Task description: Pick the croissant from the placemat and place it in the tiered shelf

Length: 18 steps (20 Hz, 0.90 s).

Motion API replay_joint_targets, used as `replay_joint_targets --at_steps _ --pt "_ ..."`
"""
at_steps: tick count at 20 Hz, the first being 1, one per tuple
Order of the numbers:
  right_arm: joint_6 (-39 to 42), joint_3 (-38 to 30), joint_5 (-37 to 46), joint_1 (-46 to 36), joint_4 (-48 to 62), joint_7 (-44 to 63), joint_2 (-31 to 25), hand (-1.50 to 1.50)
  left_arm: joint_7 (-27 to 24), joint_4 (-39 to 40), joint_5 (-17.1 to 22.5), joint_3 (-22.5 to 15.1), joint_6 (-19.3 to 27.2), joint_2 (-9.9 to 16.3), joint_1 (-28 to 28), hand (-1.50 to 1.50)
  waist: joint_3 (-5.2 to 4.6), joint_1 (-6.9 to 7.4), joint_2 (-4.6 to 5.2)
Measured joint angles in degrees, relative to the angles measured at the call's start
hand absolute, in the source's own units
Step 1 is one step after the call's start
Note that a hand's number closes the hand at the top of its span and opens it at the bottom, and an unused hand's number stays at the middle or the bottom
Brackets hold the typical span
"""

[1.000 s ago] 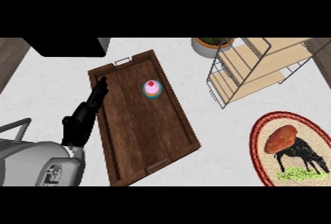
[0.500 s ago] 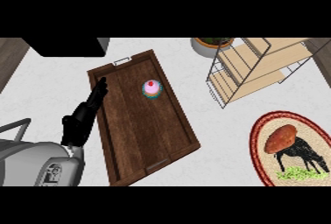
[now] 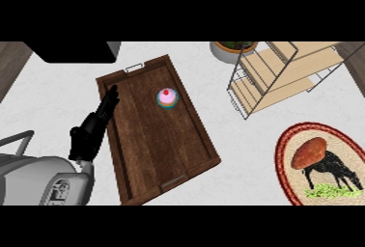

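A brown croissant [image 3: 309,152] lies on an oval placemat [image 3: 289,170] with a red rim and a black horse picture, at the right. The tiered shelf [image 3: 285,75], wire frame with pale wooden boards, stands at the upper right, tilted in the view. My left hand [image 3: 91,131] shows at the left, fingers straight and pointing up along the left edge of a wooden tray [image 3: 160,159]; it holds nothing. My right hand is not in the view.
A pink cupcake [image 3: 167,98] sits on the dark wooden tray in the middle of the counter. A potted plant [image 3: 232,48] stands at the top beside the shelf. A black object [image 3: 75,50] is at the top left.
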Motion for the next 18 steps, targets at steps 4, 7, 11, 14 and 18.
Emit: replay_joint_targets --at_steps 4,7,11,14,18 --pt "-0.1 -5.1 -3.6 -1.9 0.5 4.2 -4.8 -1.5 -0.2 0.7 0.1 0.5 -0.1 0.3 -0.5 0.0 -0.02 -0.26 0.0" --pt "2.1 -8.7 -6.3 -0.4 1.0 6.7 -9.6 -1.5 0.0 0.0 0.2 0.3 -0.2 0.3 0.1 0.0 -0.01 -0.41 -0.07" --pt "7.4 -12.0 -8.9 2.4 4.1 11.4 -16.5 -1.5 0.6 -1.3 -0.2 0.0 0.3 0.0 1.2 0.0 0.0 -0.59 -0.11" --pt "13.4 -14.9 -11.3 6.0 7.1 12.0 -22.4 -1.5 0.8 -2.5 -0.5 -0.5 0.5 -0.1 2.3 0.0 0.04 -0.74 -0.1" --pt "20.5 -18.2 -13.9 10.6 13.5 8.1 -29.5 -1.5 0.5 -2.4 -0.5 -0.6 0.7 -0.6 2.0 0.0 0.06 -0.59 0.06"
